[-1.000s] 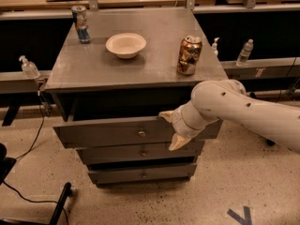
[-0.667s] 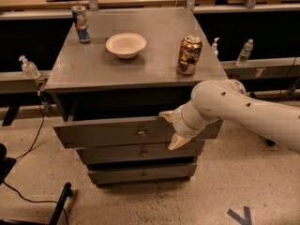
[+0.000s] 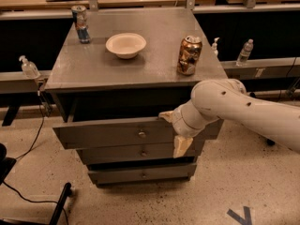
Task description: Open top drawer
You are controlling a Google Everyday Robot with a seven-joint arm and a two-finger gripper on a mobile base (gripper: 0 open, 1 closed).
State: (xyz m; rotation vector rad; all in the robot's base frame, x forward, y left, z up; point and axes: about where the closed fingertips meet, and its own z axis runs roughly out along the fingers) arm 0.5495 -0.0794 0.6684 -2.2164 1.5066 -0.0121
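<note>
Tool (image 3: 174,131) spread, gripping nothing, against part-open top drawer (image 3: 103,135); knob (image 3: 141,134) just left, can (image 3: 189,55) on worktop (image 3: 93,71) above.

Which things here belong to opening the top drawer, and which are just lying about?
In the job: top drawer, pulled partly out; its knob; gripper, at the drawer front near the knob.
Lying about: bowl, brown can, blue can, all on the cabinet top; water bottle on a ledge.
</note>
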